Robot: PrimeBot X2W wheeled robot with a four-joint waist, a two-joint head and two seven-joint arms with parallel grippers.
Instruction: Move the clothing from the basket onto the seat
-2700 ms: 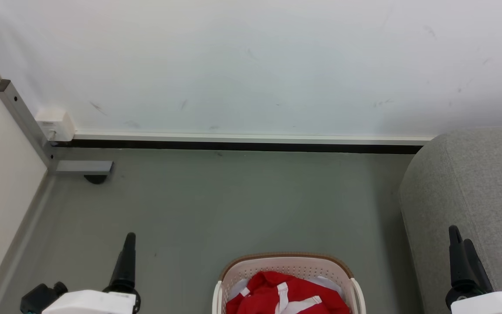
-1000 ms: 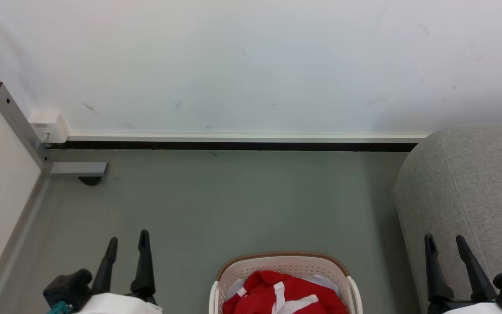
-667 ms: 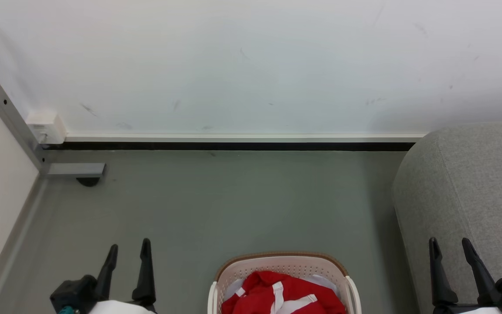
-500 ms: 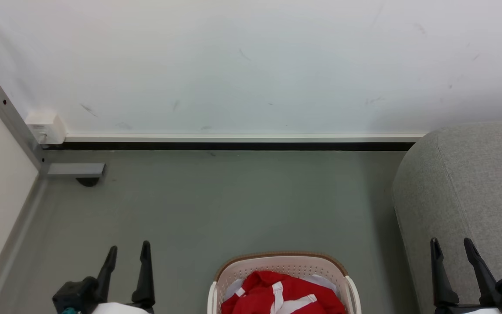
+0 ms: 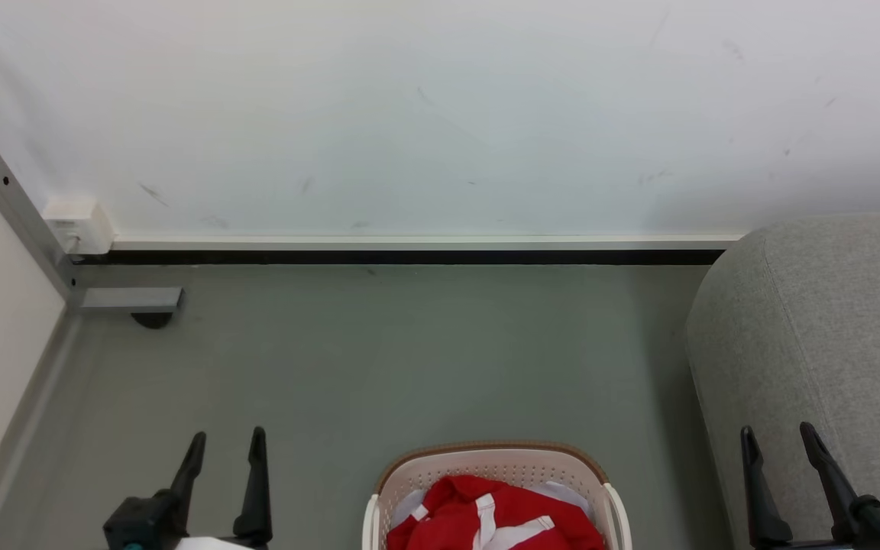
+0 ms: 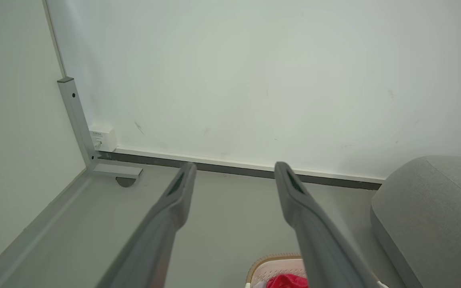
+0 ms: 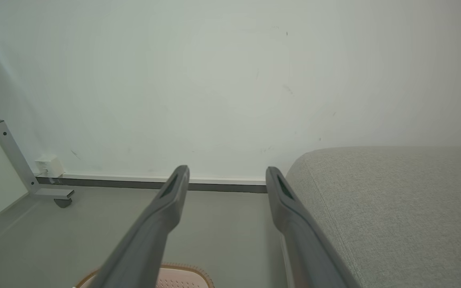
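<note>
Clothing [image 5: 486, 523] lies red in the basket [image 5: 501, 467] on the floor [image 5: 409, 351]. Head view: my left gripper [image 5: 228, 435] and right gripper [image 5: 778, 430] flank the basket, both released, jaws spread. The seat [image 5: 829, 321] stands to its right, apart. Left wrist view: my fingers [image 6: 166, 216] are parted, basket and red cloth low by one finger. Right wrist view: fingers parted, seat alongside, basket rim at bottom edge.

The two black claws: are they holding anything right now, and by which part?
Nothing is held. The left gripper and right gripper both stand open and empty, while the red clothing lies untouched in the basket.
</note>
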